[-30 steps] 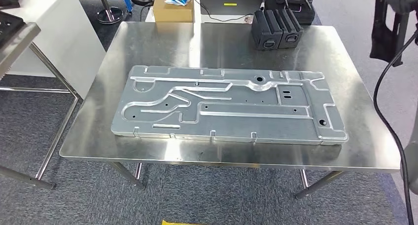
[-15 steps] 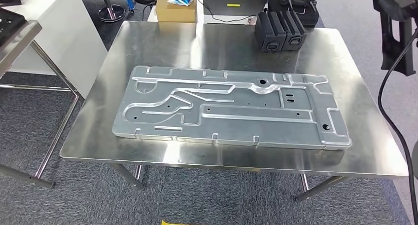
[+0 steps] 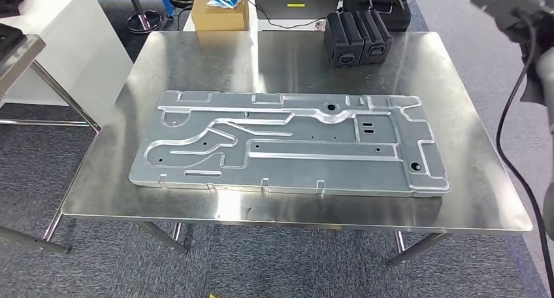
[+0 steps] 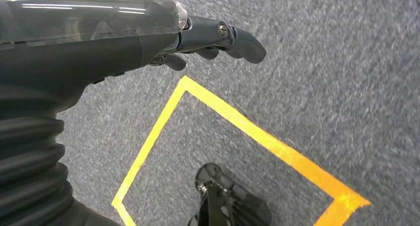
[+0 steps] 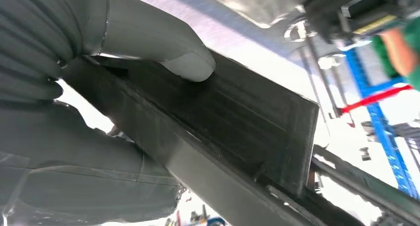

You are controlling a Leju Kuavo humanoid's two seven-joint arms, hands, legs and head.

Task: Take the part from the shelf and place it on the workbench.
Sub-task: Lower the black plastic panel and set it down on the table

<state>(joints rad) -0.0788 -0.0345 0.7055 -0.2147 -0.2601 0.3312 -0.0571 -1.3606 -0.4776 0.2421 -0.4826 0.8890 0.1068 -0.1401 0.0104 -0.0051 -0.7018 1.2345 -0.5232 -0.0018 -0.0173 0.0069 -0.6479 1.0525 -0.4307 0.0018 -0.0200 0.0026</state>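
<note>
- Grey carpet surrounded a steel workbench (image 3: 457, 200), seen from the head view; a white cabinet (image 3: 72, 43) stood off its far left corner.
- Large stamped metal plate (image 3: 287, 144) lay flat across the middle of the workbench, its long side parallel to the near edge.
- Two black cases (image 3: 356, 36) stood side by side at the far edge, right of centre; a cardboard box (image 3: 219, 14) with a colourful packet on top sat just beyond the far edge.
- Part (image 5: 237, 132), a dark, flat, ribbed piece, was grasped by the right hand (image 5: 99, 87): the thick grey thumb pressed on its broad face and the fingers lay beneath it. In the head view the part (image 3: 506, 4) appeared dark and blurred, raised over the floor beyond the right edge, apart from the workbench surface.
- Left hand (image 4: 148, 37) hung over the carpet, fingers loosely extended and holding nothing; yellow floor tape (image 4: 257, 132) ran beneath it.
</note>
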